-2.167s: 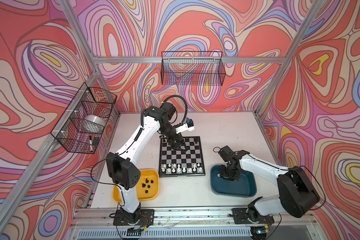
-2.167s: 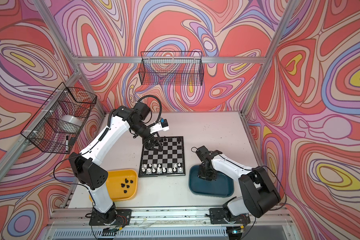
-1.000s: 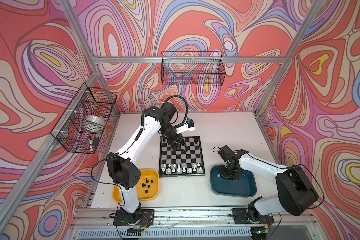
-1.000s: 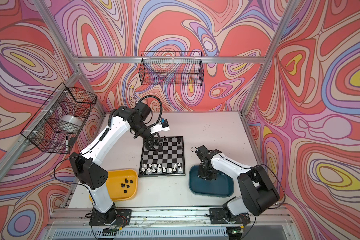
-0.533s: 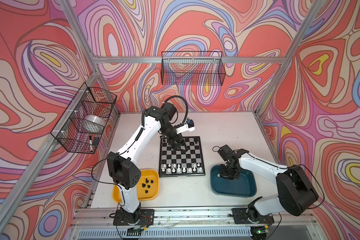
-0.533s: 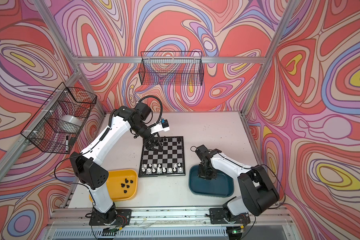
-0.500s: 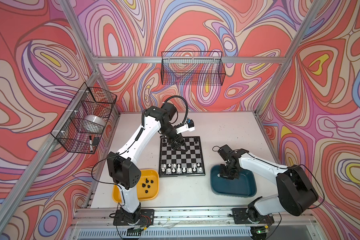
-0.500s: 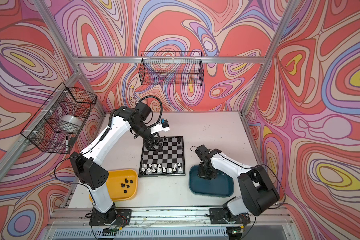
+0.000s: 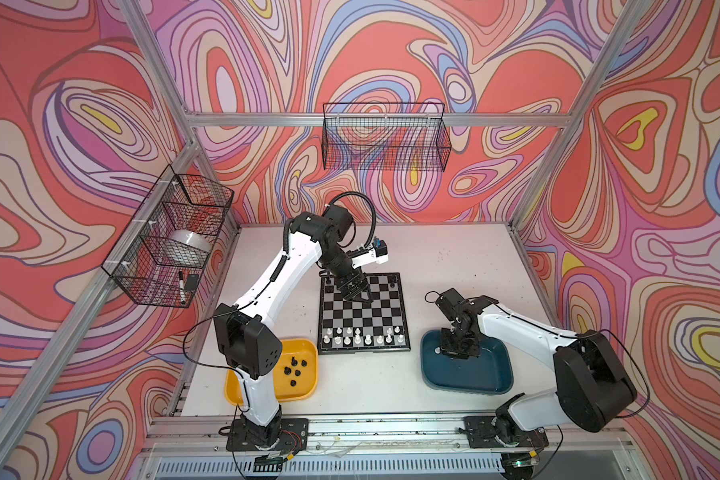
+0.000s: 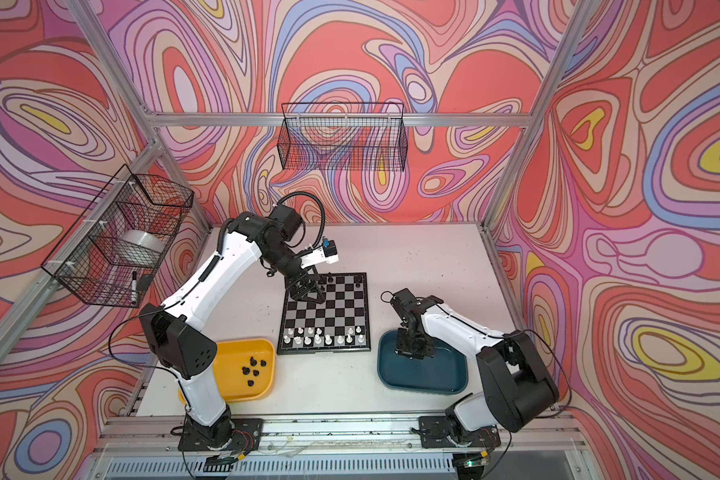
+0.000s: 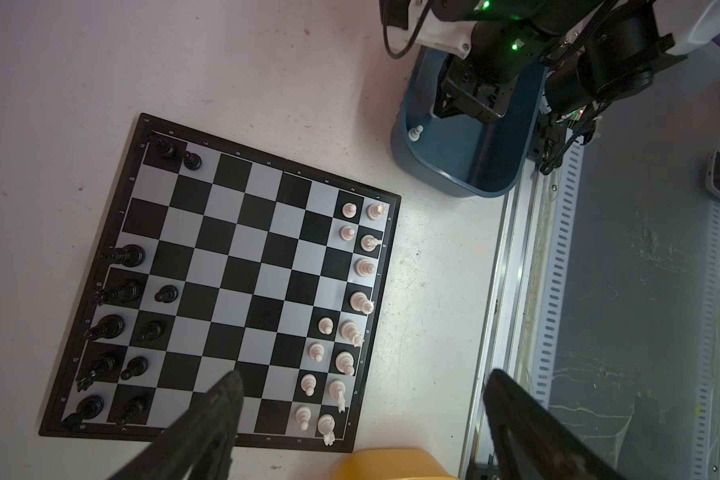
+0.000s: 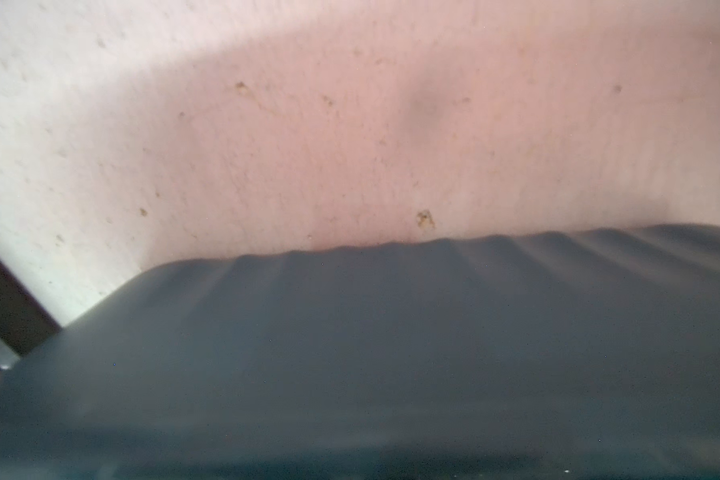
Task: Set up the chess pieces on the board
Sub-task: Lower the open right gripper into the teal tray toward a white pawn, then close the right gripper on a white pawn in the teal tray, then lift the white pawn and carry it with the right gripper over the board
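Chessmen (image 9: 294, 368), tiny glossy black, lie loose in yellow plastic tray (image 9: 304, 390), lower left. Left fingers (image 11: 221, 407) spread wide, empty, above upper edge of black-and-silver checkered board (image 9: 362, 309), frame centre; tiny white plastic pieces (image 9: 364, 337) line its lower rows. Right fingers (image 9: 456, 352) closed down inside teal tray (image 9: 491, 374), lower right; grip contents unclear.

You had both top views looking steeply down from high at the front of the cell, far enough back to hold the whole white tabletop (image 9: 454, 257). Your left wrist camera looked down from well above the flat black-and-silver checked chessboard (image 11: 233, 266), sharing it and the dark teal plastic tray (image 11: 412, 158) with them. Your right wrist camera sat close against that tray's wall, blurred.
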Controlling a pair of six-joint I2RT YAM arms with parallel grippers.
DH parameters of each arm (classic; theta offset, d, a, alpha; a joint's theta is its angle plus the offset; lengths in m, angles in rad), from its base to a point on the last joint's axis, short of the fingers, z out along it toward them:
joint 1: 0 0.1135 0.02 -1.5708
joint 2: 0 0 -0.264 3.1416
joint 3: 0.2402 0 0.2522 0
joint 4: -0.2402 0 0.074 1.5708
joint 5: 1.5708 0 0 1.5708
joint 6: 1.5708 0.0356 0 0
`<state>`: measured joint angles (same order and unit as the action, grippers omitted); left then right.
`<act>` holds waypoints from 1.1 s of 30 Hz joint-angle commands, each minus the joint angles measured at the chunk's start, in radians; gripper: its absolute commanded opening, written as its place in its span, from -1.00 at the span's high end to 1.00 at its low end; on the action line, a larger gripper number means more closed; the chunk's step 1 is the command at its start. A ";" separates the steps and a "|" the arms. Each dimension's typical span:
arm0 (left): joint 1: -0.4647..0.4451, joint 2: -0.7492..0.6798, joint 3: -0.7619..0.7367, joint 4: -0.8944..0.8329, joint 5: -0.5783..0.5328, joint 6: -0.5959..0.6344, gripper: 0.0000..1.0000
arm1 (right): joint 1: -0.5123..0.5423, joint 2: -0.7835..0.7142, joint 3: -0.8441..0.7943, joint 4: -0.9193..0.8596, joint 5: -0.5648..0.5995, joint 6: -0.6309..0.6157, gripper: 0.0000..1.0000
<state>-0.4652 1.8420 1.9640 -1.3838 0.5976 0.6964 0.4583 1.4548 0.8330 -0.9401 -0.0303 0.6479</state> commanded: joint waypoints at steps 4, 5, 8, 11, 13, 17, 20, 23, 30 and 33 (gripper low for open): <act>-0.007 0.005 -0.006 -0.027 0.009 0.025 -0.83 | -0.003 -0.021 0.045 -0.028 0.014 -0.007 0.81; -0.005 0.005 -0.010 -0.023 0.007 0.024 -0.83 | -0.003 -0.019 0.049 -0.033 0.018 -0.009 0.81; -0.006 0.006 -0.014 -0.023 0.020 0.019 -0.83 | -0.004 -0.017 0.054 -0.037 0.014 -0.011 0.81; -0.007 0.008 -0.016 -0.018 0.029 0.017 -0.84 | -0.004 -0.020 0.061 -0.047 0.013 -0.011 0.82; -0.006 0.009 -0.016 -0.018 0.023 0.018 -0.83 | -0.004 -0.023 0.069 -0.056 0.013 -0.011 0.82; -0.005 0.010 -0.018 -0.018 0.017 0.021 -0.83 | -0.001 -0.027 0.080 -0.069 0.011 -0.011 0.82; 0.009 0.005 -0.010 -0.018 0.061 0.014 -0.83 | 0.002 -0.026 0.095 -0.079 0.013 -0.013 0.82; 0.050 0.002 0.010 -0.020 0.136 -0.005 -0.83 | 0.010 -0.025 0.113 -0.095 0.013 -0.013 0.81; 0.080 -0.007 -0.005 -0.014 0.142 -0.004 -0.84 | 0.026 -0.022 0.167 -0.123 0.016 -0.006 0.81; 0.080 -0.015 -0.038 0.006 0.152 -0.011 -0.83 | 0.040 -0.008 0.199 -0.145 0.017 -0.006 0.81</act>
<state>-0.3843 1.8412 1.9537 -1.3758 0.7116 0.6834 0.4839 1.4456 0.9947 -1.0538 -0.0246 0.6407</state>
